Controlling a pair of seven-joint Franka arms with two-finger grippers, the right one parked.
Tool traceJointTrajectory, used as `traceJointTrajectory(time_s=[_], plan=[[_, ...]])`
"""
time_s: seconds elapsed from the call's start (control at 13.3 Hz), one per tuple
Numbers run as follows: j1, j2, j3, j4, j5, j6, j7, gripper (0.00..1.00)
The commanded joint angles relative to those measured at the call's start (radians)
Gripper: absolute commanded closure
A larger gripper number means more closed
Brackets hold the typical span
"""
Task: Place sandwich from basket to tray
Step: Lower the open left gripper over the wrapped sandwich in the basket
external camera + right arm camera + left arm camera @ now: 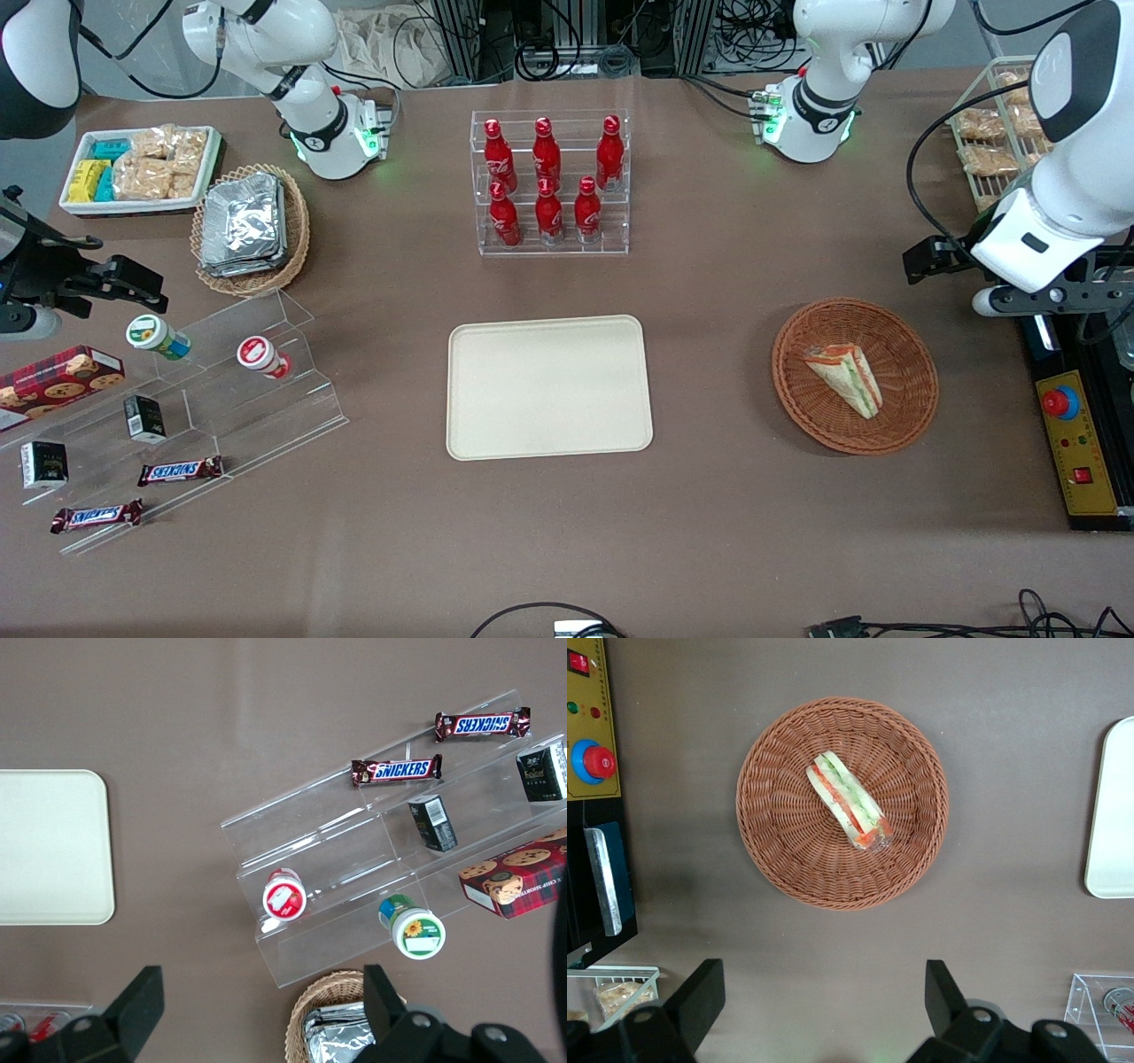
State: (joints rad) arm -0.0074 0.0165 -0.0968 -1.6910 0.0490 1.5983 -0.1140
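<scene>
Sandwich (844, 379), a small clear-wrapped triangular wedge of pale bread with green and orange-red filling, is being shown lying in the middle of a round, shallow, reddish-brown woven wicker basket (912, 403). The basket is being seen standing on the brown table (709, 532), toward the working arm's end, beside a flat rectangular cream-beige tray (548, 387) with rounded corners and a low raised rim. Basket and tray are being kept well apart, with bare table between them.

The left arm's black two-finger gripper (824, 1001) is being held in the air above the table, near the basket's rim and farther from the front camera than the basket. In the left wrist view its fingers (702, 997) are being held spread wide, with nothing between them, and the sandwich (847, 800) is being seen with its filling layers facing upward inside the basket (780, 850). An edge of the tray (1109, 815) is also being shown there.

Six red bottles (547, 182) are being displayed upright in a clear acrylic rack (620, 239), farther from the front camera than the tray.
</scene>
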Motion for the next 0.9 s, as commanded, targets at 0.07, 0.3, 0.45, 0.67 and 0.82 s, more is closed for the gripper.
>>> traceJointTrajectory(time_s=[0.07,0.3,0.45,0.67,0.82], plan=[[0.004,0.002,0.000,0.014,-0.012,-0.011,0.010,0.00],[0.003,0.002,0.000,0.011,-0.012,-0.012,0.010,0.00],[0.003,0.000,0.000,0.008,-0.012,-0.014,0.010,0.00],[0.003,0.005,0.000,0.011,-0.011,-0.009,0.008,0.00],[0.001,0.020,0.000,0.013,-0.009,-0.009,-0.003,0.00]])
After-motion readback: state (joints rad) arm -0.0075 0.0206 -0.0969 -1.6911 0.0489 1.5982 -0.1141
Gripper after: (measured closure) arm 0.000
